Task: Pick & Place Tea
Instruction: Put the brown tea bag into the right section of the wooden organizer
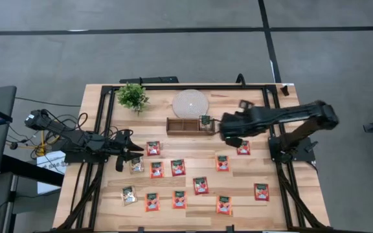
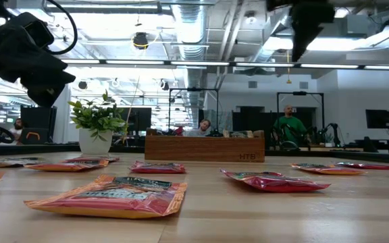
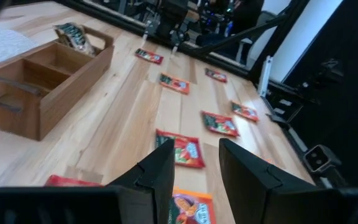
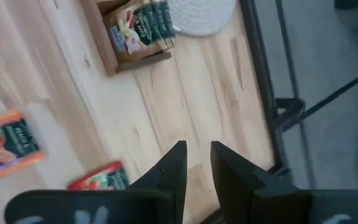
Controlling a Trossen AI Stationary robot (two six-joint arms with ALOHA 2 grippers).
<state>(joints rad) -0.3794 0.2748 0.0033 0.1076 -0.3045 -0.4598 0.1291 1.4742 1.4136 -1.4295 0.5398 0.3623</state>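
Tea sachets (image 1: 200, 186) scattered flat across the front half of the wooden table (image 1: 303, 194), mostly red-orange, a few pale with green labels such as the one by the left arm (image 1: 136, 166). One green-labelled sachet (image 4: 140, 26) already lodged upright in the end compartment of the wooden three-part tray (image 1: 180, 126), nearest the right arm; remaining two compartments apparently bare. Right gripper (image 4: 194, 163) raised above bare table just beside that tray end, fingers parted with a narrow gap and nothing between them, consistent with a drop-off just completed. Left gripper (image 3: 194, 165) well above the table at the left side, jaws spread and empty, a red-orange sachet (image 3: 182, 149) directly ahead between the fingers; pointing nearly level, not lined up for a pick. Round white disc (image 1: 190, 103) and small potted plant (image 1: 133, 97) behind the tray, clear of the work. Bulk of the sorting judged outstanding.
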